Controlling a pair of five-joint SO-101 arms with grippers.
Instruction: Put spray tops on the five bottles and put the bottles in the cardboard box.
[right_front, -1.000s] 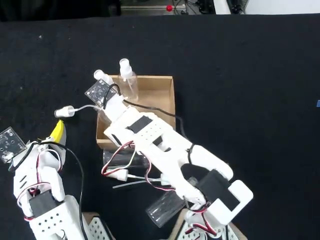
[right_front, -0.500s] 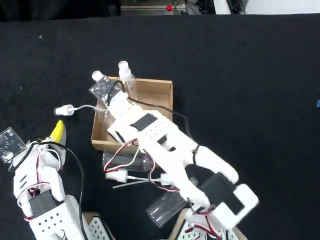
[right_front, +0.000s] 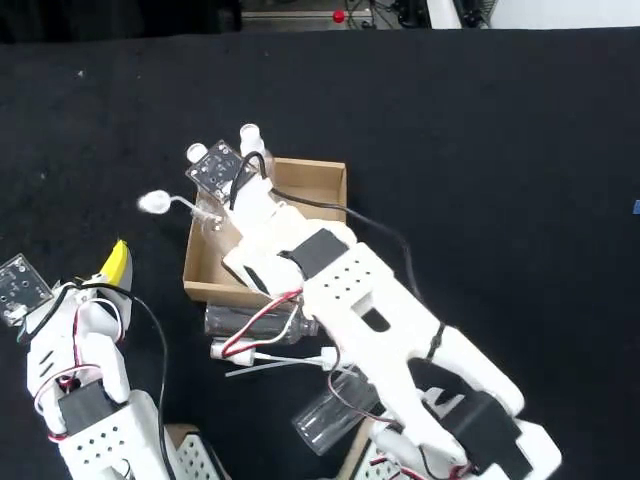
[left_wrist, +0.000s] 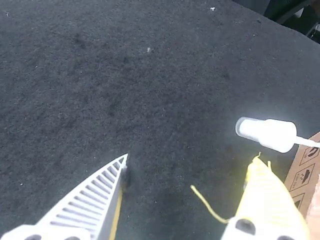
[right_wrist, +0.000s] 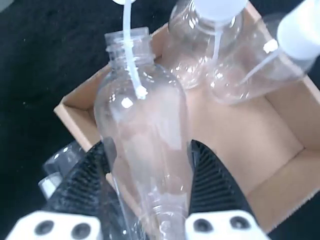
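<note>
My right gripper (right_wrist: 150, 147) is shut on a clear open-necked bottle (right_wrist: 145, 110), held over the left wall of the cardboard box (right_wrist: 272, 135). A spray top (right_front: 153, 202) hangs beyond the neck, with its thin tube (right_wrist: 128, 50) running down into the bottle. Two bottles with spray tops (right_wrist: 207, 30) (right_wrist: 267, 55) stand in the far end of the box (right_front: 315, 180). My left gripper (left_wrist: 190, 160) hovers open over bare black table, and that spray top (left_wrist: 265, 134) lies just beyond its yellow finger (left_wrist: 265, 200). From above, the left gripper (right_front: 108, 268) sits at the lower left.
In front of the box lies a clear bottle (right_front: 255, 320) on its side, with a loose spray top (right_front: 235, 350) and its tube beside it. Another clear bottle (right_front: 330, 415) lies near the right arm's base. The black table stretches wide to the right and back.
The right arm has lifted the bottle; the spray top has risen away from the left gripper. The box has shifted slightly. The left arm has kept still.
</note>
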